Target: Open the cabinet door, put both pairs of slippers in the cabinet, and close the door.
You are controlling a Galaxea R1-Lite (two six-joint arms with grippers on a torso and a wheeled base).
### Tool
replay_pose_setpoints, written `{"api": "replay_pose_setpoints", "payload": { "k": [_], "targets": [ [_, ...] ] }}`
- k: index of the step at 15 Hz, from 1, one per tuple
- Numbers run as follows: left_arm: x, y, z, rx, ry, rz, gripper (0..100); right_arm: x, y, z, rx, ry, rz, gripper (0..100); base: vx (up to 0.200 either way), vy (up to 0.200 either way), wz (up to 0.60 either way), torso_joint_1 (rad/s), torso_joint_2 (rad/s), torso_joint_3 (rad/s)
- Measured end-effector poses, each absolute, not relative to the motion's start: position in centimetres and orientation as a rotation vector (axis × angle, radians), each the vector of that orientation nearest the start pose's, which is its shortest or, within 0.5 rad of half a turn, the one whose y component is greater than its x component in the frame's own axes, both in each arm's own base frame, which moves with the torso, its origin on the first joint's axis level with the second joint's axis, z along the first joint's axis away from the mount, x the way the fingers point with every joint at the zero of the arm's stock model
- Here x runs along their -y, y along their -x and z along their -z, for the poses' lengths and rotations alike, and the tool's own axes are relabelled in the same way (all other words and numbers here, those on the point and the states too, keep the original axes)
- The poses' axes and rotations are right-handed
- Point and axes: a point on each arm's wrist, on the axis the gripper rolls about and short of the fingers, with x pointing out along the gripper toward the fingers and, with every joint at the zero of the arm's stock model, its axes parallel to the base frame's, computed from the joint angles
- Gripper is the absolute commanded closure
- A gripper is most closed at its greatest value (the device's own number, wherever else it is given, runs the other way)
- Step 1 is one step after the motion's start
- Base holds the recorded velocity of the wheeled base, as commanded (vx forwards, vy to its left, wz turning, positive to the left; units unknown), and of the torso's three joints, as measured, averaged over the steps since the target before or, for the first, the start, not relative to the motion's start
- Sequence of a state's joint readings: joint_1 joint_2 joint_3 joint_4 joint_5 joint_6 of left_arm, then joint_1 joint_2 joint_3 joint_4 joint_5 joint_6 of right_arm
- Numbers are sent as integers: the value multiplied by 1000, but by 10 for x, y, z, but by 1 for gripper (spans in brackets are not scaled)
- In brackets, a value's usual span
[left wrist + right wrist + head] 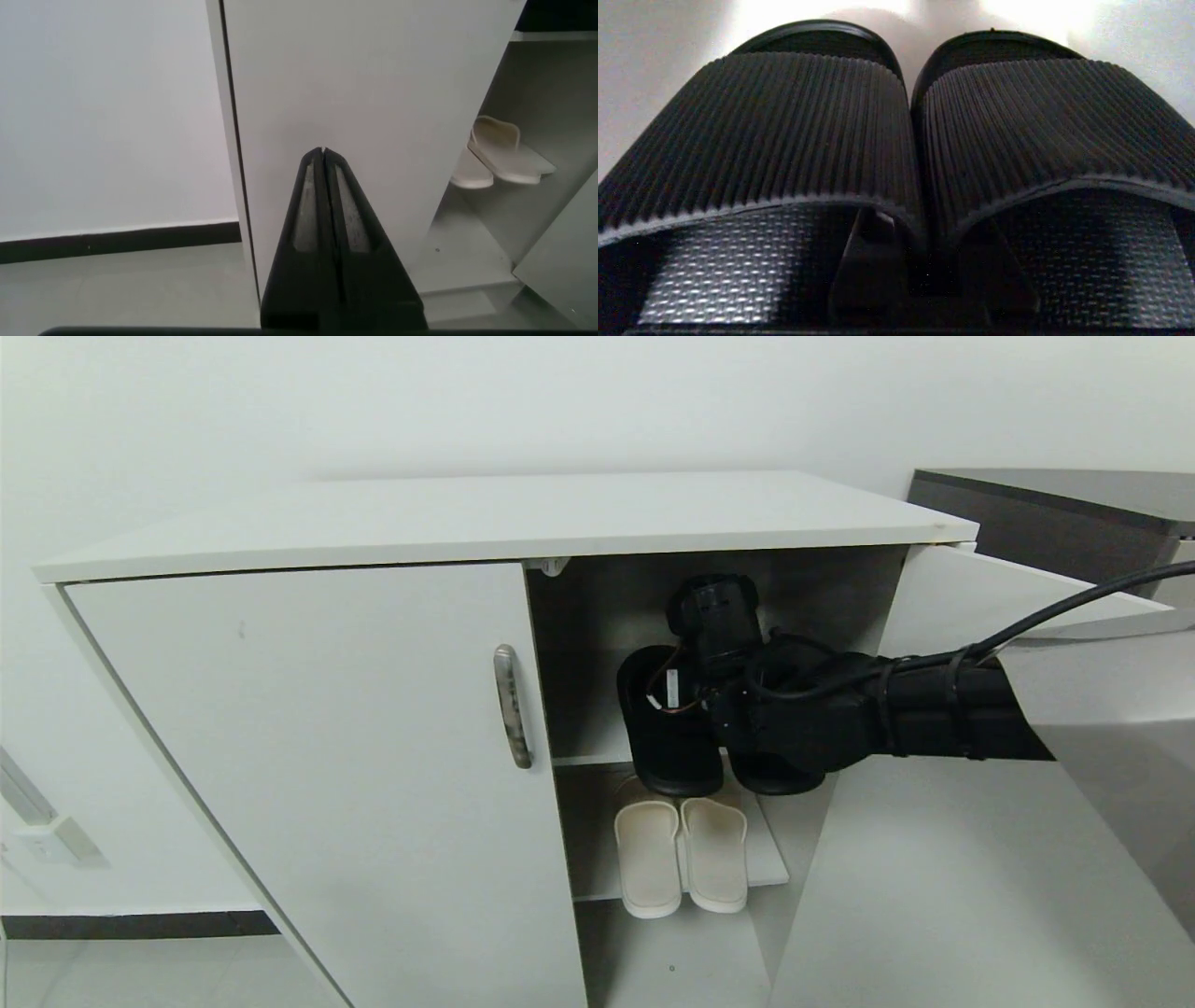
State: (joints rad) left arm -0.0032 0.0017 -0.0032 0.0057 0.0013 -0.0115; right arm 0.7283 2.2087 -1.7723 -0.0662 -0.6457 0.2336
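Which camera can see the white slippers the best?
The head view: both white slippers lie side by side on a shelf, seen from above. The left wrist view catches them farther off, from the side, past the closed door. The right wrist view looks at the black slippers' ribbed straps instead.

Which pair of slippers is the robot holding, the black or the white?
The black pair, pinched together in the right gripper. The white pair lies free on the cabinet shelf below it.
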Motion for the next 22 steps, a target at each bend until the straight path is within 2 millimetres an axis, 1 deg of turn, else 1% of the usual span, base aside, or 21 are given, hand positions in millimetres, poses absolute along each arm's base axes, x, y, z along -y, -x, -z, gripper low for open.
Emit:
{"api": "replay_pose_setpoints", "payload": {
  "k": [6,12,15,16,22],
  "targets": [
    [0,23,-76,-5,12,0,100,-304,-376,-199,-265,-24,-28,100,0,0,0,0,0,0],
    [0,23,-76,-5,12,0,100,-302,-388,-192,-277,-6,-8,100,0,0,0,0,0,0],
    [0,23,-76,-5,12,0,100,-301,-390,-191,-278,-1,-2,100,0,0,0,0,0,0],
    [0,23,-76,-5,12,0,100,-302,-390,-190,-278,-1,-3,0,0,0,0,0,0,0],
    [0,23,-76,-5,14,0,100,-303,-389,-188,-286,7,-4,0,0,0,0,0,0,0]
  ]
}}
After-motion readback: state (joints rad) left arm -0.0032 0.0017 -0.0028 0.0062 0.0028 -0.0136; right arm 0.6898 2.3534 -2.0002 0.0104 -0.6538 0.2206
